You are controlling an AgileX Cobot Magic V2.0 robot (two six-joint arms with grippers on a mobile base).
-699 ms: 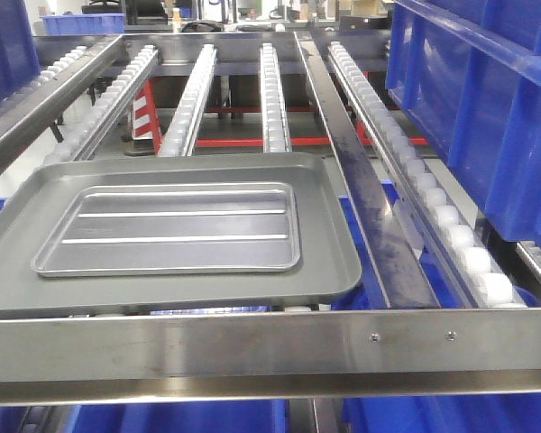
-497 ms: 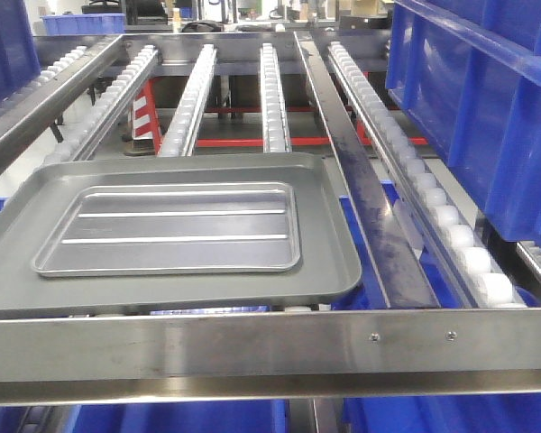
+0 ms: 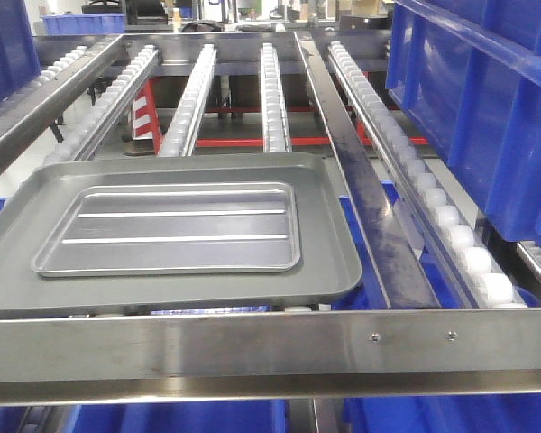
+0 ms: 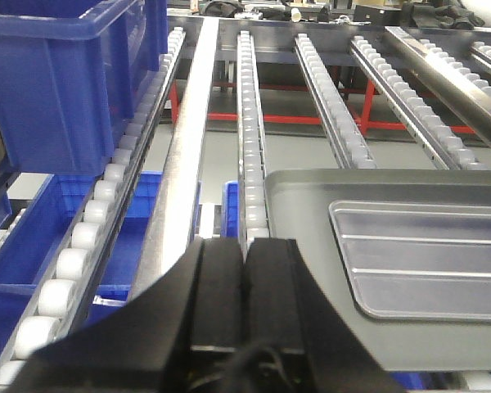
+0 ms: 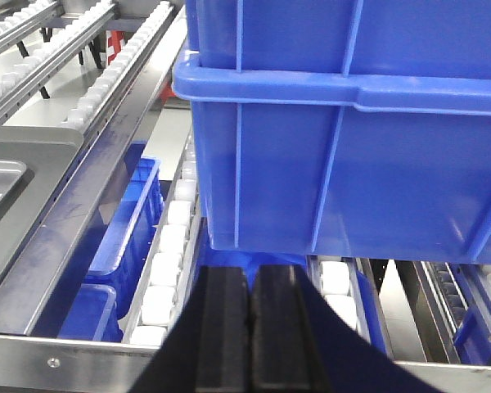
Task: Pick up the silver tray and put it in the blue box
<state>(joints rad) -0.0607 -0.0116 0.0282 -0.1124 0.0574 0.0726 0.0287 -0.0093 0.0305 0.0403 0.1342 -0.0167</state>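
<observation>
Silver tray [image 3: 171, 230]: lower left of the front view, lying flat on the bigger grey tray [image 3: 329, 266]. Both rest on the roller rails [image 3: 272, 99], just behind the steel crossbar [image 3: 270, 347]. The tray's ridges run left-right and nothing is touching it.

Blue box [image 3: 487, 117]: fills the upper right of the front view, on the right roller lane. It's apart from the trays, with a flat steel rail [image 3: 365, 198] between.

Left gripper [image 4: 245, 250]: bottom centre of its wrist view, fingers pressed together, nothing held. The grey tray's corner is just to its right in frame; can't tell if they touch.

Right gripper [image 5: 251, 274]: bottom centre of its view, fingers closed to a thin seam, empty. The box wall is directly above it in frame.

Second blue crate [image 4: 65, 82]: upper left of the left wrist view. Low blue bins [image 5: 127, 229] sit under the rollers.
</observation>
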